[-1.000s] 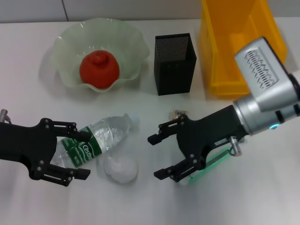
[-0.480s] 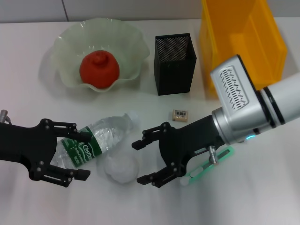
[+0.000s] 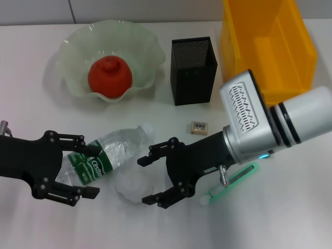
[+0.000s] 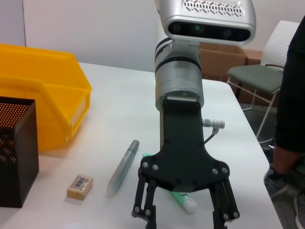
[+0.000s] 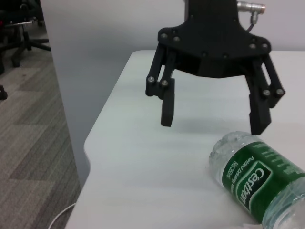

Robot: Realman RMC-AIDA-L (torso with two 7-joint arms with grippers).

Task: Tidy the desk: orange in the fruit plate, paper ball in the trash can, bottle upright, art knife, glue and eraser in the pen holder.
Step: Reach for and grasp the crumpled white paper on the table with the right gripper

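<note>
The orange (image 3: 109, 78) sits in the pale-green fruit plate (image 3: 72, 47). Near the front, the bottle (image 3: 110, 154) lies on its side, its base end below the fingers of my open left gripper (image 3: 93, 171). The white paper ball (image 3: 129, 185) rests beside the bottle. My open right gripper (image 3: 146, 181) has its fingertips at the ball's right side. The eraser (image 3: 199, 127) lies in front of the black pen holder (image 3: 193, 70). By the right arm is the mint-green art knife (image 3: 234, 180). The grey glue (image 4: 123, 166) shows only in the left wrist view. The yellow trash can (image 3: 306, 44) stands at the back right.
In the left wrist view the eraser (image 4: 80, 186), art knife (image 4: 185, 201) and glue lie close around my right gripper (image 4: 186, 217). The right wrist view shows the left gripper (image 5: 213, 121) near the table's left edge, over the bottle (image 5: 257, 181).
My right gripper has slid left across the table to the paper ball, uncovering the eraser and the art knife. The left gripper and the bottle have not moved.
</note>
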